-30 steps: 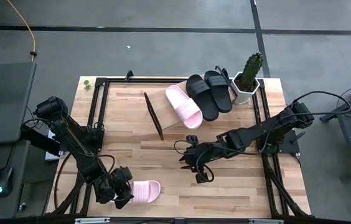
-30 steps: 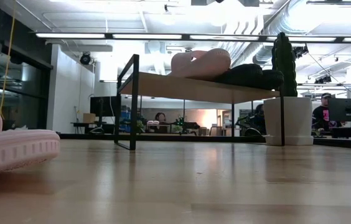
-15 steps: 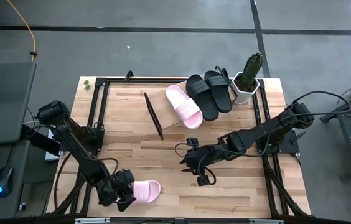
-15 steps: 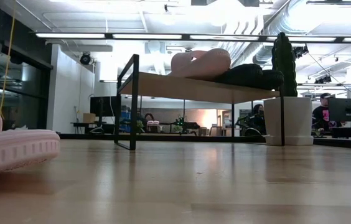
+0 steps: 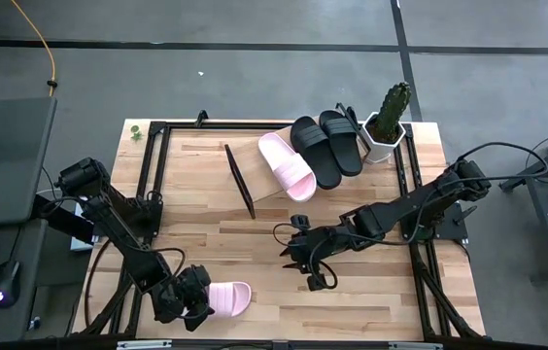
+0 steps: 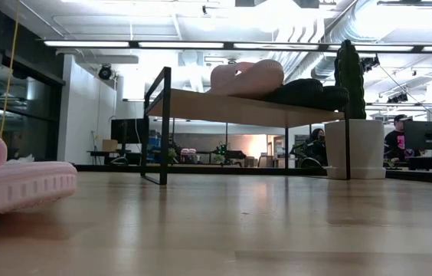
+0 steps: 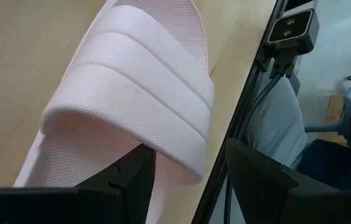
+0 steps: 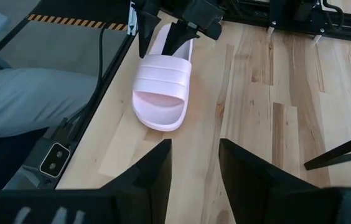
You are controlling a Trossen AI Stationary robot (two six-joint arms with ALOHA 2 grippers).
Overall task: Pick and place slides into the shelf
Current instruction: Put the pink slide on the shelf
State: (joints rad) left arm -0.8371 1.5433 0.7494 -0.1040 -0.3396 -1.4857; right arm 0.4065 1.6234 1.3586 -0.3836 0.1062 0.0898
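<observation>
The left gripper (image 5: 196, 297) straddles one edge of a pink slide (image 5: 227, 297) at the table's near edge, fingers spread. The right gripper (image 5: 305, 264) waits mid-table, open (nothing between its fingers). Three slides sit on the shelf (image 5: 266, 185).

place: open-plan office used as a robot lab
ceiling: long strip lights (image 6: 201, 44) and bare ducts (image 6: 338, 31) overhead
background: desks with a monitor (image 6: 424, 136) and seated people (image 6: 398, 138) far behind the table
floor: grey tiles with dark seams (image 5: 255, 68) around the rig
bench: light wood table (image 5: 371, 292) in a black metal frame (image 5: 153, 175), cables trailing off it
side desk: computer mouse (image 5: 0, 296) with a purple light, left of the table
cable: yellow cord (image 5: 49, 53) across the floor
</observation>
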